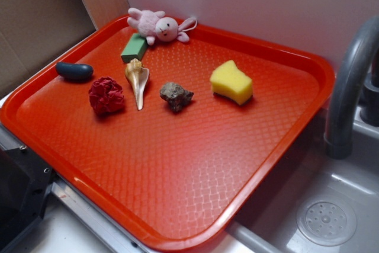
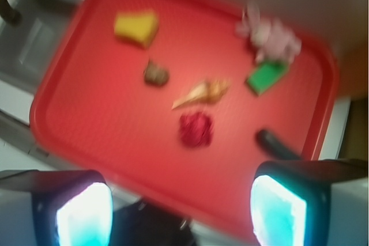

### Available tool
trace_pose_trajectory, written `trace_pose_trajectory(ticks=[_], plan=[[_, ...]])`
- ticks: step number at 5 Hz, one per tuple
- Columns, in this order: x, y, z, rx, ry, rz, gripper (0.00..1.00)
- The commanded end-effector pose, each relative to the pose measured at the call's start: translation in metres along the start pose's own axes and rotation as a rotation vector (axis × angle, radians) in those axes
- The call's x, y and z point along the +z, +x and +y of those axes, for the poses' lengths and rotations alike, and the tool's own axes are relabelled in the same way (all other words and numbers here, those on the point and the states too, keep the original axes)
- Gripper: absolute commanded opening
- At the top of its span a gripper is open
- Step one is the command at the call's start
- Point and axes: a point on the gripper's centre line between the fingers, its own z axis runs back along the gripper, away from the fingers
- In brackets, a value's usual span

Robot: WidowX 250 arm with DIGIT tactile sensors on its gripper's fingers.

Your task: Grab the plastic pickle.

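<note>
A: Where is the plastic pickle [image 1: 74,71] seen?

B: In the exterior view it is found at the upper left of the frame, near the left rim of the red tray [image 1: 177,164]. It lies just beside the red crumpled ball [image 1: 106,95], not touching it.

A: And from the wrist view?

B: There the plastic pickle [image 2: 275,144] is seen at the lower right, just above the right finger of the gripper [image 2: 181,205]. Its long side is slanted, from upper left down to lower right.

A: How are the jaws held?

B: They are spread wide apart, and nothing is held between them.

A: What is needed next?

B: Probably the gripper must be moved right and forward, then turned so the pickle's short width is squeezed.
</note>
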Motion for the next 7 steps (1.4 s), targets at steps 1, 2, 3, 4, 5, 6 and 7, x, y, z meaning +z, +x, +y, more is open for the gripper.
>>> trace_pose_trajectory(ticks=[1, 2, 3, 4, 5, 6, 7], plan=[[-0.058, 0.012, 0.059, -0.281, 0.124, -0.106, 1.0], [-0.106, -0.004, 0.091, -0.286, 0.114, 0.072, 1.0], [-0.138, -0.034, 0.115, -0.2, 0.036, 0.161, 1.0], [-0.129, -0.045, 0.117, -0.209, 0.013, 0.153, 1.0], [-0.118, -0.051, 0.118, -0.19, -0.001, 0.076, 1.0], [-0.118, -0.051, 0.118, -0.19, -0.001, 0.076, 1.0], [-0.118, -0.051, 0.118, -0.19, -0.001, 0.076, 1.0]])
